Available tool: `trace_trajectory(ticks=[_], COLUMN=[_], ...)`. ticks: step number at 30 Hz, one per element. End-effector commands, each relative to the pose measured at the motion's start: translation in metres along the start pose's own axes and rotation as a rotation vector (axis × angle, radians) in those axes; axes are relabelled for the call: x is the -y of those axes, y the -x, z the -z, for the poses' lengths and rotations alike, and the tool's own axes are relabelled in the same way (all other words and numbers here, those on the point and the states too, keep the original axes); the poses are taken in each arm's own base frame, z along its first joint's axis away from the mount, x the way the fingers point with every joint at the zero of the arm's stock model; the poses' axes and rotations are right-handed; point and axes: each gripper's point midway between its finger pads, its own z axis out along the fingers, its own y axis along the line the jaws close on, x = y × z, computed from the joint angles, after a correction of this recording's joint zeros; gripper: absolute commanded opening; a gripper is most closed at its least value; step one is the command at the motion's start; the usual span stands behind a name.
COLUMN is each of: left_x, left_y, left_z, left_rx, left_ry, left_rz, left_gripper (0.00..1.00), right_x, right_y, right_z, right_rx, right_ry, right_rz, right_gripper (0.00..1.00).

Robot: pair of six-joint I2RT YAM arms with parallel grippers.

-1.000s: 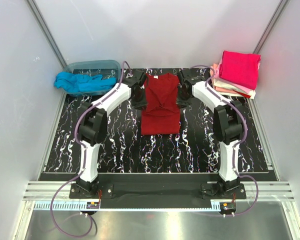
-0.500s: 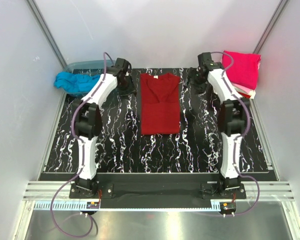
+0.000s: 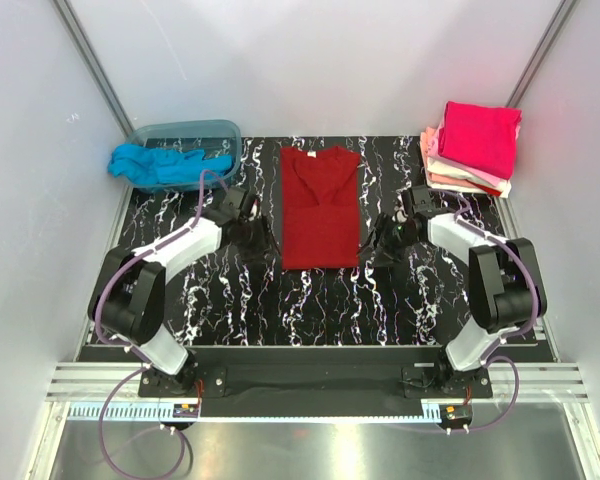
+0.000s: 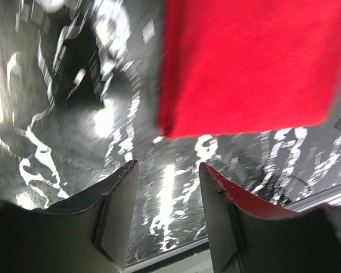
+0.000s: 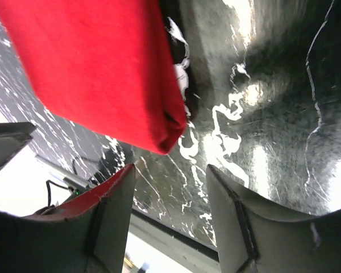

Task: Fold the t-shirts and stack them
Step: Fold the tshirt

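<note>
left gripper (image 4: 166, 170): jaws open, empty, a bottom corner of the red shirt (image 4: 250, 62) just ahead of them | right gripper (image 5: 169, 170): jaws open, empty, other bottom corner just ahead | shirt lies flat and narrow, so both can likely pinch the hem and fold.

A robotics lab test cell, not a home; plain white panel walls (image 3: 310, 60) box in a black, white-veined marble-patterned tabletop (image 3: 320, 300); slotted aluminium rails (image 3: 540, 380) run along the near edge; two white-and-black robot arms (image 3: 170, 255) are bolted there, purple cables (image 3: 102, 420) looping loose; bare metal struts (image 3: 88, 60) line the far corners.
</note>
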Motion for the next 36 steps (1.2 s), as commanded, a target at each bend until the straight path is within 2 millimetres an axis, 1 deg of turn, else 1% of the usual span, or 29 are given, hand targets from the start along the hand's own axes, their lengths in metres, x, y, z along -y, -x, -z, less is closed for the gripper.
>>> trace_trajectory(ticks=[1,3,4,6,7,10,12,14,15,16,17,20,21,24,25,29,30,33,34,35,36], left_x=[0.023,0.019,0.016,0.014,0.014,0.013,0.012,0.012,0.011,0.011,0.011,0.006,0.005,0.001,0.003,-0.001,0.000,0.004,0.006,0.003,0.006], left_y=[0.010,0.004,0.001,0.000,0.000,0.000,-0.002,-0.003,-0.007,-0.008,-0.010,-0.017,-0.022,-0.024,-0.023,-0.023,-0.023,-0.018,-0.017,-0.019,-0.018], left_z=[0.003,-0.004,-0.006,-0.010,-0.010,-0.012,-0.013,-0.016,-0.019,-0.021,-0.024,-0.033,-0.036,-0.044,-0.045,-0.053,-0.053,-0.056,-0.054,-0.055,-0.053], left_rx=[0.088,0.070,0.061,0.057,0.058,0.062,0.057,0.056,0.048,0.049,0.044,0.035,0.027,0.031,0.039,0.055,0.058,0.092,0.105,0.105,0.115], left_ry=[-0.145,-0.139,-0.132,-0.129,-0.130,-0.127,-0.126,-0.126,-0.125,-0.125,-0.123,-0.104,-0.098,-0.087,-0.093,-0.069,-0.074,-0.109,-0.122,-0.124,-0.138], left_rz=[0.016,0.023,0.028,0.027,0.027,0.026,0.027,0.034,0.033,0.040,0.043,0.059,0.066,0.090,0.090,0.102,0.104,0.116,0.117,0.121,0.119], left_gripper=[0.51,0.51,0.51,0.50,0.51,0.51,0.51,0.51,0.51,0.50,0.50,0.50,0.50,0.49,0.49,0.49,0.49,0.49,0.49,0.49,0.49], right_x=[-0.018,-0.017,-0.012,-0.013,-0.010,-0.012,-0.011,-0.011,-0.011,-0.010,-0.010,-0.010,-0.011,-0.010,-0.011,-0.011,-0.011,-0.011,-0.010,-0.011,-0.011], right_y=[0.005,0.004,0.002,0.003,0.002,0.004,0.003,0.006,0.005,0.005,0.005,0.006,0.006,0.006,0.006,0.005,0.005,0.005,0.005,0.006,0.004], right_z=[-0.014,-0.023,-0.032,-0.041,-0.047,-0.051,-0.053,-0.054,-0.055,-0.056,-0.057,-0.058,-0.057,-0.058,-0.057,-0.058,-0.057,-0.057,-0.058,-0.058,-0.058], right_rx=[0.010,-0.003,-0.022,-0.026,-0.039,-0.020,-0.024,-0.015,-0.020,-0.019,-0.019,-0.020,-0.018,-0.017,-0.017,-0.020,-0.019,-0.018,-0.021,-0.017,-0.020], right_ry=[0.097,0.093,0.079,0.074,0.068,0.064,0.048,0.031,0.020,0.012,0.011,0.010,0.011,0.012,0.015,0.018,0.019,0.023,0.021,0.024,0.024], right_rz=[0.020,0.019,0.006,0.010,0.001,0.004,-0.002,-0.004,-0.005,-0.009,-0.009,-0.009,-0.007,-0.004,-0.001,0.005,0.006,0.013,0.010,0.014,0.017], right_gripper=[0.59,0.59,0.58,0.58,0.58,0.57,0.53,0.46,0.42,0.33,0.20,0.08,0.08,0.06,0.06,0.05,0.03,0.02,0.02,0.02,0.02])
